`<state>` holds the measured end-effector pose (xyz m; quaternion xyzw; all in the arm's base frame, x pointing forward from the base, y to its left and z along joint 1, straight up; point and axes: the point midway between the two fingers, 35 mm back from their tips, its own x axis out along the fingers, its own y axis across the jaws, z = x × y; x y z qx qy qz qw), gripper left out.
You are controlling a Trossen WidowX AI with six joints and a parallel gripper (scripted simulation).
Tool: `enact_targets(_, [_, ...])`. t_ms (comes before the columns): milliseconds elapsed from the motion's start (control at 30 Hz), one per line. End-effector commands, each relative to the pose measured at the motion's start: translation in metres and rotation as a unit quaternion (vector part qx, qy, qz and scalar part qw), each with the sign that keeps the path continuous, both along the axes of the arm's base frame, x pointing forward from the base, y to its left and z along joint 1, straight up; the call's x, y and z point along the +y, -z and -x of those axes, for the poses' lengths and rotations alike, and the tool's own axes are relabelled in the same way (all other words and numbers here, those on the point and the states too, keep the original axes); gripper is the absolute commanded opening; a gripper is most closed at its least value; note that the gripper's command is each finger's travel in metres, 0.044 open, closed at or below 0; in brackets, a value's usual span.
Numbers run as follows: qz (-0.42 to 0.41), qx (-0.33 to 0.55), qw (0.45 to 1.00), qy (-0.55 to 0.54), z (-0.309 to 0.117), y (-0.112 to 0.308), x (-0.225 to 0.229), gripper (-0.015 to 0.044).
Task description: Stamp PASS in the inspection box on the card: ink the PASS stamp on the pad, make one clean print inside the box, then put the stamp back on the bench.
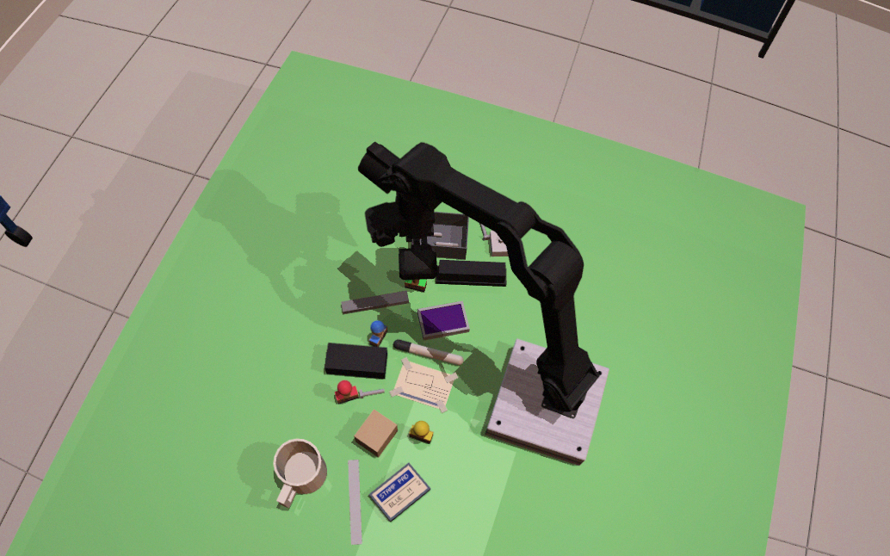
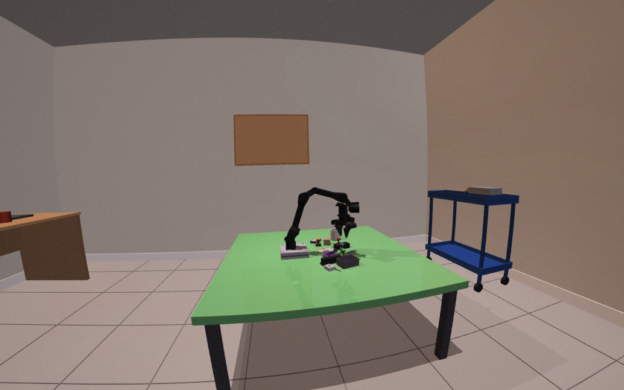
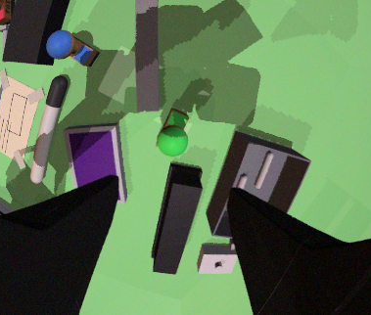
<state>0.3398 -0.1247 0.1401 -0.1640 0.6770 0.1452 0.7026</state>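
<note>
My gripper [image 1: 417, 268] [image 2: 343, 235] [image 3: 174, 191] is open and empty, raised above the bench. The green-knobbed stamp [image 1: 420, 283] [image 3: 172, 141] stands on the bench below, ahead of the fingertips in the wrist view; its lettering is not readable. The open purple ink pad [image 1: 443, 318] [image 3: 93, 158] lies beside it, partly behind the left finger in the wrist view. The card [image 1: 417, 392] [image 3: 5, 103] is taped down at its corners. Its inspection box [image 3: 20, 95] is outlined, and I can make out no print inside it.
A black bar-shaped block [image 1: 472, 271] [image 3: 180, 215] shows between the fingers in the wrist view, and an open tray [image 3: 296, 178] with sticks is partly behind the right finger. A marker [image 1: 437, 354] [image 3: 46, 129] lies between pad and card. Blue [image 1: 377, 327] [image 3: 60, 44], red [image 1: 344, 388] and yellow [image 1: 421, 429] stamps stand around. A mug [image 1: 299, 464] is farther off.
</note>
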Motion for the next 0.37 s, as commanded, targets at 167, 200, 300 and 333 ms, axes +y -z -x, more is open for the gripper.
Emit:
enact_targets(167, [0.000, 0.000, 1.000, 0.000, 0.0000, 0.0000, 0.0000, 0.0250])
enact_targets(200, [0.000, 0.000, 1.000, 0.000, 0.0000, 0.0000, 0.0000, 0.0250])
enact_targets(300, [0.000, 0.000, 1.000, 0.000, 0.0000, 0.0000, 0.0000, 0.0250])
enact_targets(333, [0.000, 0.000, 1.000, 0.000, 0.0000, 0.0000, 0.0000, 0.0250])
